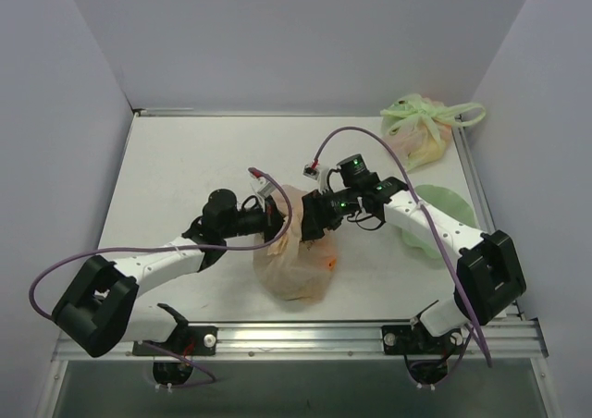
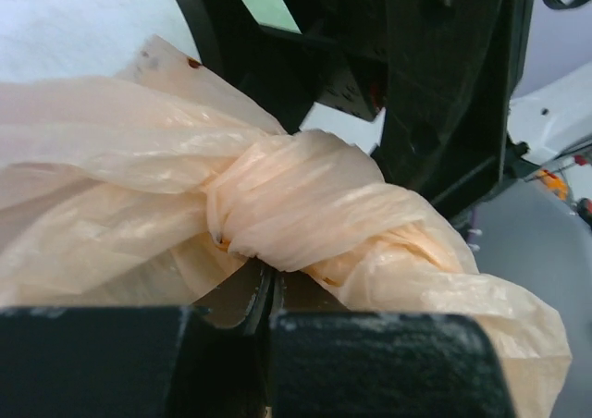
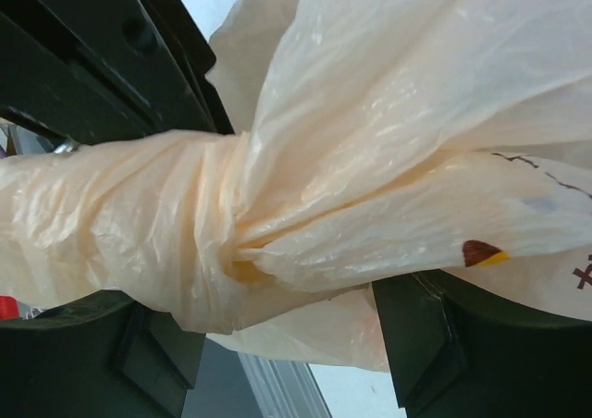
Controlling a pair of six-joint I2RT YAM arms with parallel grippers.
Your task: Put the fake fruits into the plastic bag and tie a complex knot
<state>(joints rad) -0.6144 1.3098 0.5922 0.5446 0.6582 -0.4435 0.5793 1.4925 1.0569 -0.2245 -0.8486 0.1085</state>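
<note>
The peach plastic bag (image 1: 294, 268) lies bulging at the table's middle, near the front. Its top film is twisted into a knot (image 2: 296, 205), which also shows in the right wrist view (image 3: 222, 242). My left gripper (image 1: 276, 220) is shut, and its jaws (image 2: 266, 284) pinch bag film just under the knot. My right gripper (image 1: 316, 220) faces it from the right. Its fingers (image 3: 444, 344) stand wide apart with the twisted film lying across them. One small orange fruit (image 1: 330, 264) shows through the bag. The other fruits are hidden.
A pale green bag (image 1: 421, 133) tied with green handles sits at the back right. A light green film sheet (image 1: 442, 205) lies under my right arm. Walls close in the table on three sides, and a metal rail (image 1: 305, 337) runs along the front.
</note>
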